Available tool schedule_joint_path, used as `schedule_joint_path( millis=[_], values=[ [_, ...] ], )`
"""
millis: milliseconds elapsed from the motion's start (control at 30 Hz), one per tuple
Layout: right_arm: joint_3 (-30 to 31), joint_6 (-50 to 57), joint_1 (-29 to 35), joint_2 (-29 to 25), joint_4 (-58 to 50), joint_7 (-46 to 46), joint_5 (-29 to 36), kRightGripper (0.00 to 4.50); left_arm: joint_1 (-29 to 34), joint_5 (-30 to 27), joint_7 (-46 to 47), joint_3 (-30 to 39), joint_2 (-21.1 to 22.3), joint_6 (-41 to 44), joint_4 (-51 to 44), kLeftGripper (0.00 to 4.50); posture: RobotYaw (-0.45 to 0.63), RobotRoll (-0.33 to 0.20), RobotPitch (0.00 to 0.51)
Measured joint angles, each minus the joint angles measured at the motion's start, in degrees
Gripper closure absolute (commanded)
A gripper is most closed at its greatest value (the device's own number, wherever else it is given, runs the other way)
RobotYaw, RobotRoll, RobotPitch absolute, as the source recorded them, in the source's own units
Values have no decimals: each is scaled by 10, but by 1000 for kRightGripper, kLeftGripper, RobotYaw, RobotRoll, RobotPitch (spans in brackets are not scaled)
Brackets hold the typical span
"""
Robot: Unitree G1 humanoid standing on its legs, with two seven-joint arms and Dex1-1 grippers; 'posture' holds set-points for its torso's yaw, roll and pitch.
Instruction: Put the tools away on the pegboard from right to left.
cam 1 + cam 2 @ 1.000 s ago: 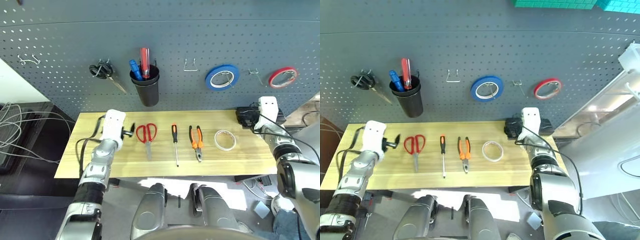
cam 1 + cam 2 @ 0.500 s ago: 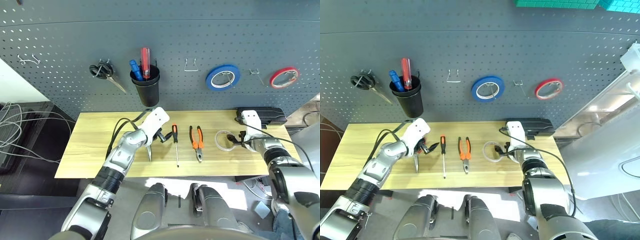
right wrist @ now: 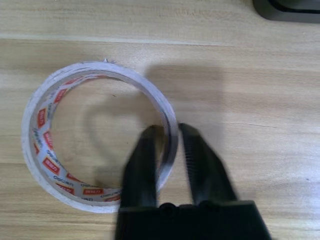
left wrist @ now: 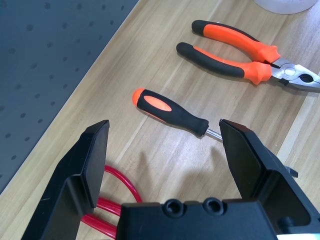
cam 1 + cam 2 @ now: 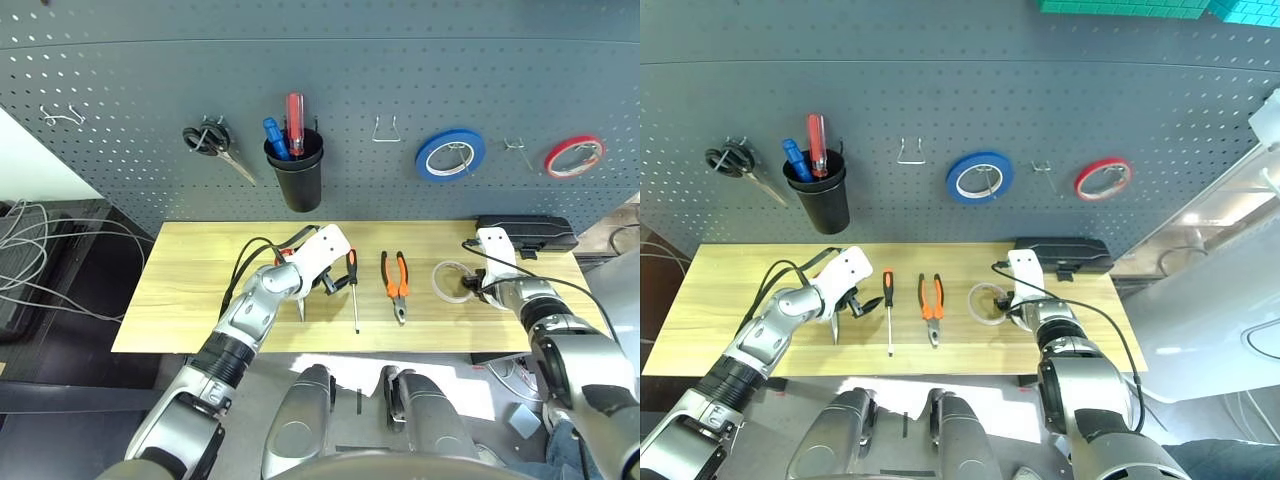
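On the wooden table [image 5: 190,300] lie a white tape roll [image 5: 450,282], orange-and-black pliers [image 5: 394,283], a slim screwdriver [image 5: 353,300] and red-handled scissors [image 5: 299,306], largely under my left hand. My left gripper [image 5: 335,278] is open, low over the table between the scissors' red handles [image 4: 127,181] and the screwdriver's handle [image 4: 170,112]; the pliers [image 4: 235,52] lie beyond. My right gripper [image 3: 167,132] is closing on the tape roll [image 3: 35,155], one finger inside the ring and one outside its near wall. The blue-grey pegboard [image 5: 120,60] rises behind the table.
On the pegboard hang black-handled scissors [image 5: 205,140], a black cup [image 5: 298,180] holding two screwdrivers, a blue tape roll [image 5: 448,155] and a red tape roll [image 5: 574,155]. Bare hooks [image 5: 385,128] sit between them. A black box [image 5: 525,232] lies at the table's back right.
Both arms swung in from the table's outer ends. My left gripper has since crept right toward the screwdriver handle. My right gripper settled on the tape roll's rim.
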Motion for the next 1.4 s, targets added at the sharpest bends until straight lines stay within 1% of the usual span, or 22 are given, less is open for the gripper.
schedule_joint_path(
  millis=[100,233,333,433,500,600,800,933,1100,1267,1400],
  values=[
    [1,-39,28,-11,-33,14,1,4476,0,-3,2,6,-1,-26,-2,0,105,0,213],
    [1,-110,74,-43,-145,45,4,4476,1,-24,4,28,-4,-106,-13,0,71,0,207],
    [-19,-140,142,-65,-292,46,16,4476,4,-55,3,45,-19,-179,-28,0,56,0,204],
    [-28,-181,211,-81,-416,46,19,4476,3,-90,-14,52,-28,-235,-44,0,40,0,203],
    [-35,-207,241,-87,-479,45,19,4476,2,-106,-26,54,-32,-258,-46,0,15,0,205],
    [-38,-259,283,-102,-542,37,7,4476,0,-128,-45,55,-46,-282,-45,0,6,0,207],
    [-57,-339,339,-105,-602,-11,-15,4476,-12,-144,-60,56,-59,-316,-44,0,-22,0,208],
    [-80,-377,360,-104,-640,-59,-34,4476,-24,-153,-68,57,-63,-330,-43,0,-29,0,208],
    [-107,-401,354,-105,-648,-94,-38,4476,-25,-155,-74,57,-64,-335,-39,0,-29,0,205],
    [-105,-405,317,-105,-644,-99,-38,4476,-27,-155,-81,57,-64,-337,-38,0,-17,0,199],
    [-98,-397,267,-99,-630,-100,-41,4476,-29,-154,-83,57,-63,-340,-37,0,0,0,192]
  ],
)
